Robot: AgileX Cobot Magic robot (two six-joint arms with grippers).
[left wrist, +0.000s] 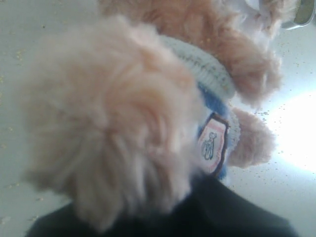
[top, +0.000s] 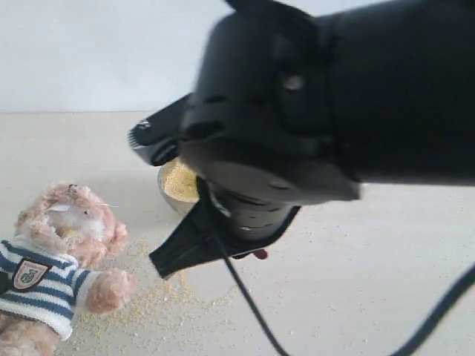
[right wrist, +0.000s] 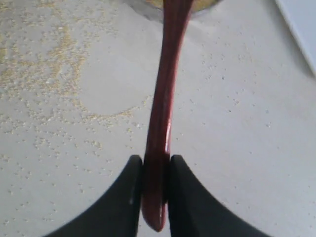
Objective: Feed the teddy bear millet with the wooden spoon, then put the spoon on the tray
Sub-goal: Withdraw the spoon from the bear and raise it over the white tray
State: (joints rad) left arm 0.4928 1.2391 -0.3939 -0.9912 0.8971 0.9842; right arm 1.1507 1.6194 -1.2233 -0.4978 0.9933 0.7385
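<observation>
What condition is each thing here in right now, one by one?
teddy bear: leaning, striped sweater on.
steel bowl: upright, filled.
millet: heaped in the steel bowl, more scattered over the table.
wooden spoon: held by its handle, far end at the steel bowl.
right gripper: shut on the wooden spoon.

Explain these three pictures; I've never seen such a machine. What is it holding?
Two robot arms work over a table, each ending in a pincer-like gripper. The exterior view comes from a camera off the arms; one black arm blocks much of it. Also visible are the teddy bear, a steel bowl of millet and spilled grains. The left wrist camera sees the bear close up; what that side grips, if anything, is unclear. The right wrist camera shows the right gripper shut on the wooden spoon, its far end at the bowl.
</observation>
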